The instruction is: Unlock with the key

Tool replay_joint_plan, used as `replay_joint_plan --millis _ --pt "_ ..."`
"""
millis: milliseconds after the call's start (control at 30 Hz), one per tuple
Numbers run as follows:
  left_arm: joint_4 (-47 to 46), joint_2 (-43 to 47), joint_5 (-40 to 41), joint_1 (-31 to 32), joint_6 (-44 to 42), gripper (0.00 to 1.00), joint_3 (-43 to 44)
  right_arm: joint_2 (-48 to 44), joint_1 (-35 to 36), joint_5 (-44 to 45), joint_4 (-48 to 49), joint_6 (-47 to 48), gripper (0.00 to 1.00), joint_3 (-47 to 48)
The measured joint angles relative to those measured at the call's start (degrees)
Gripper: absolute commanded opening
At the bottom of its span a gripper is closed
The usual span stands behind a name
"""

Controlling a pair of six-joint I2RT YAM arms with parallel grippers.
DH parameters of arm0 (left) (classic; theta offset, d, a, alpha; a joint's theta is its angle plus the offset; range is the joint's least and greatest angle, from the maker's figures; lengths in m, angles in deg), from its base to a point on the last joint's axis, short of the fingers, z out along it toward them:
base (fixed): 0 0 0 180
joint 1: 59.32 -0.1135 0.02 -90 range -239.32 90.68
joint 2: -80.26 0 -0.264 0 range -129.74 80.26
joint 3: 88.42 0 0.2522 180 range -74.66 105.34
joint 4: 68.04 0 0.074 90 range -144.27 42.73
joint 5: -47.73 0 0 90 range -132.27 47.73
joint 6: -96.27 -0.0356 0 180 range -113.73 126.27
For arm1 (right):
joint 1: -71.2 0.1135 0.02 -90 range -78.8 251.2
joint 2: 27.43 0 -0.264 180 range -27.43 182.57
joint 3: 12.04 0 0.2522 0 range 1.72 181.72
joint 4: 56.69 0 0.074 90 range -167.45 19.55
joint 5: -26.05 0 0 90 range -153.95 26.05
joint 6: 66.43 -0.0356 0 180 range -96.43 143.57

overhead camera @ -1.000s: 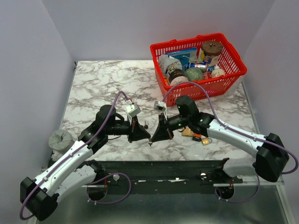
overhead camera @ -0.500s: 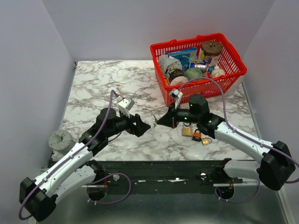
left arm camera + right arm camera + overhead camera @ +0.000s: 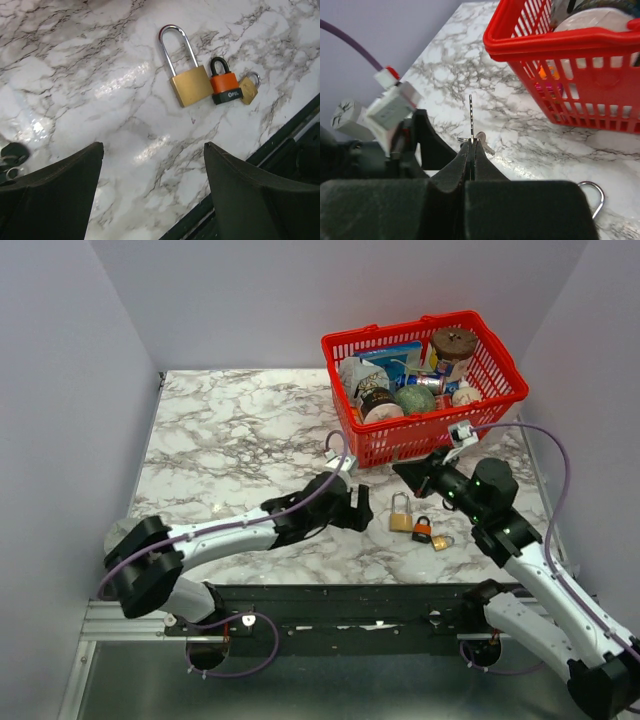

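Note:
Three padlocks lie side by side on the marble: a brass one with a long shackle, an orange and black one and a small brass one. My left gripper stands open and empty just left of them, above the table. My right gripper is shut on the key, whose thin blade sticks straight out past the fingertips. A second key hangs from the same ring. The right gripper hovers behind the padlocks, near the basket.
A red basket full of groceries stands at the back right, close behind the right gripper. A small dark object with a ring lies at the left edge of the left wrist view. The table's front rail runs just past the padlocks.
The left gripper has opened and swung right across the table to the padlocks. The right gripper has pulled back to the right and up, with the key in it.

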Motion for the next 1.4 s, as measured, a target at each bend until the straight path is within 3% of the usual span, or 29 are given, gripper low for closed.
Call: replay_joint_plan --millis 467,700,1200,1400 --pt "4.5 -29.3 4.2 5.3 7.7 0.86 25.0 -13.5 -0.3 19.7 -9.6 0.5 0.01 -0.2" --pt "9.2 -35.2 4.5 5.9 9.7 0.84 28.9 -15.8 -0.3 24.7 -11.9 1.4 0.01 -0.2" --pt "17.3 -43.7 7.7 7.7 9.3 0.81 41.4 -17.8 -0.3 26.1 -12.1 1.8 0.01 -0.2" --pt "21.7 -46.7 11.4 9.1 6.8 0.70 46.2 -17.9 -0.3 26.2 -12.2 1.8 0.01 -0.2"
